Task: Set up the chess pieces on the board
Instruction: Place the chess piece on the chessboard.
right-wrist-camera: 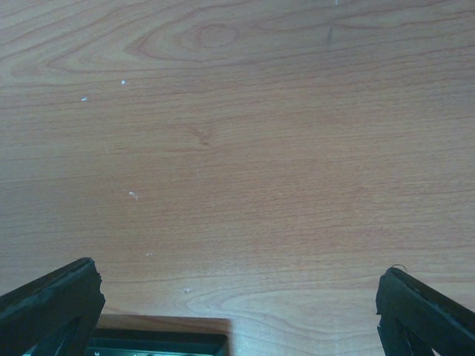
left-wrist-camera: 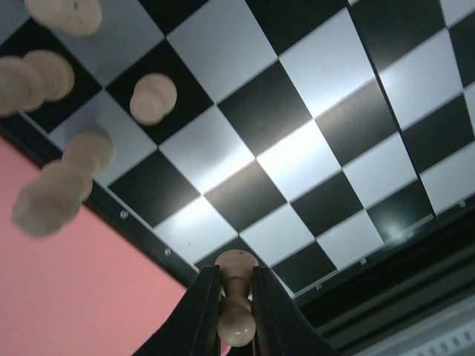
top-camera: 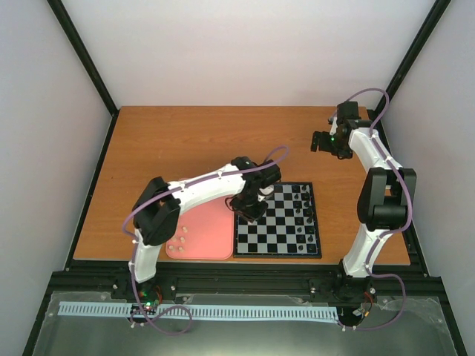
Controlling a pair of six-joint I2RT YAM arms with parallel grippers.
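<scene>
Nearest, a few cream chess pieces (top-camera: pixel 178 239) lay on the pink tray (top-camera: pixel 215 231), beyond them the left gripper (left-wrist-camera: pixel 236 283) pinched what looked like a pawn (left-wrist-camera: pixel 237 326) over the left edge of the board (left-wrist-camera: pixel 297 148), and farthest off the right gripper (top-camera: pixel 329 142) gaped above the table (right-wrist-camera: pixel 237 148).

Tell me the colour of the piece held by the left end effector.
Cream-white pawn, clamped in the left end effector; clearest in the left wrist view.

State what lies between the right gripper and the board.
Bare wooden table only, between right gripper and board; the top external view shows it.
</scene>
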